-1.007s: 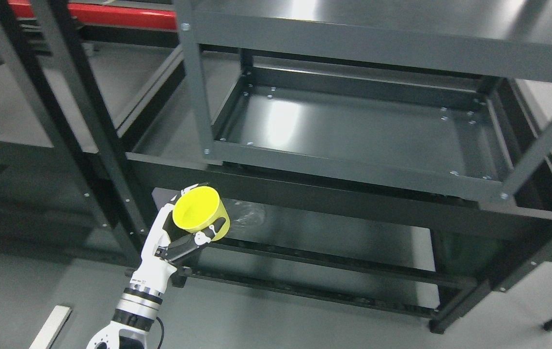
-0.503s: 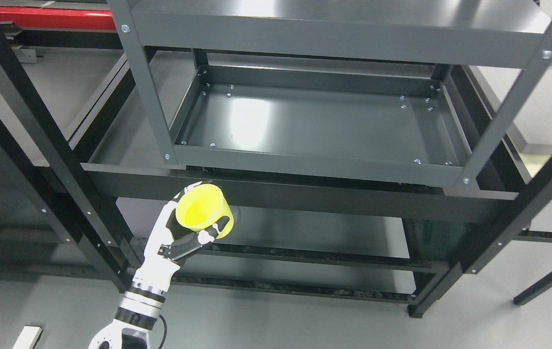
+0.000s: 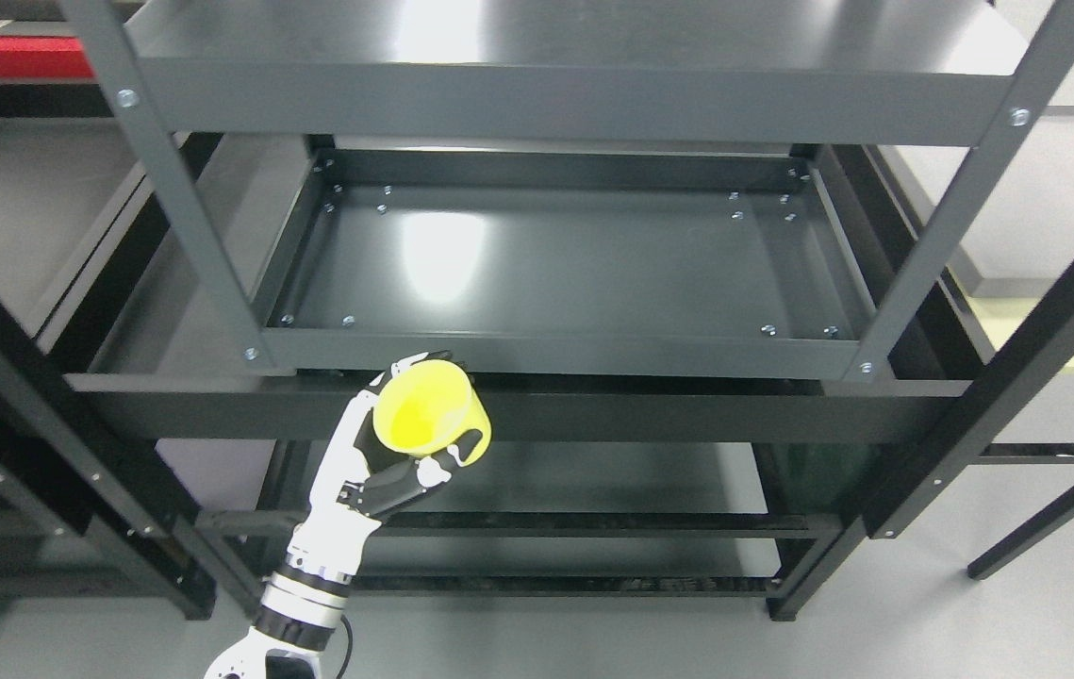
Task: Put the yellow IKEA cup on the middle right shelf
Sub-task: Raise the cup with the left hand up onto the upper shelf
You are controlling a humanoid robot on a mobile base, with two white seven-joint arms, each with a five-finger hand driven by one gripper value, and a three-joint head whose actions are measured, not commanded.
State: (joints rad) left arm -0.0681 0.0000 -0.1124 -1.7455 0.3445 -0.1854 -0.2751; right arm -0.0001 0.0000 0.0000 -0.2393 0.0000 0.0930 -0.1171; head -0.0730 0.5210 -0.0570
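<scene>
Left hand, entering from the lower left, is closed around the yellow cup, thumb across its lower wall by the handle. Cup sits tilted, mouth facing up and left, axis leaning toward the rack. It hangs just in front of, and slightly below, the front rail of the middle shelf, toward the left end. Shelf lies up and right of the cup; clearance over the rail appears tight, though depth is hard to judge. Shelf surface is bare, glossy metal. Grey floor lies to the right.
</scene>
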